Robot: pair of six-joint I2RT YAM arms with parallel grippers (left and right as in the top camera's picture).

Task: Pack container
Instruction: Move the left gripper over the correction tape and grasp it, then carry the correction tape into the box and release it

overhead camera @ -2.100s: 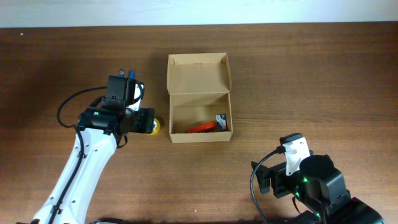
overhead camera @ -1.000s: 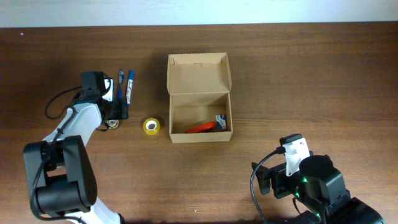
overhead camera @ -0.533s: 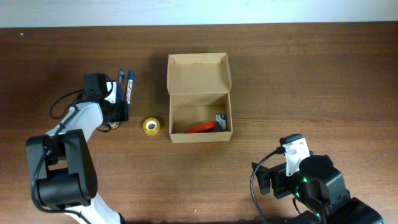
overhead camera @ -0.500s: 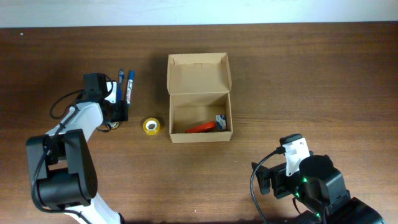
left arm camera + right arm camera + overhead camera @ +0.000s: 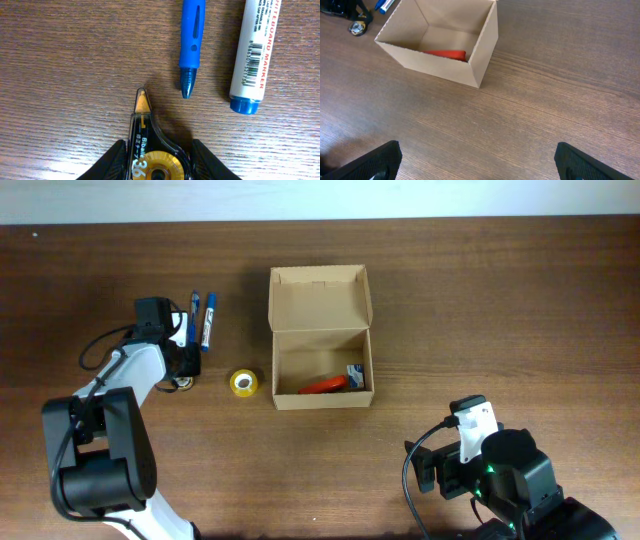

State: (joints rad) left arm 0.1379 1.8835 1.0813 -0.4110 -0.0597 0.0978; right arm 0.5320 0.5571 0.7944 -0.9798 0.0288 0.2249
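Note:
The container [image 5: 320, 338] is an open brown cardboard box with its lid flap standing back; a red item [image 5: 322, 385] and a small blue-and-white item [image 5: 355, 376] lie inside. The right wrist view shows the container [image 5: 480, 55] too. My left gripper [image 5: 159, 145] is down on the table left of the box. Its jaws press both sides of a black correction tape [image 5: 150, 150] with a gold wheel. My right gripper [image 5: 482, 162] stands wide open over bare table, near the front right, with nothing between its fingers.
A blue pen [image 5: 192, 45] and a whiteboard marker [image 5: 255, 55] lie just beyond the correction tape. A yellow tape roll [image 5: 242, 383] sits between my left gripper [image 5: 185, 368] and the box. The wooden table [image 5: 480, 310] stretches away on the right.
My left arm left the yellow roll and swung left to the pens. Its jaws then came down and closed in on the correction tape. The right arm has not moved.

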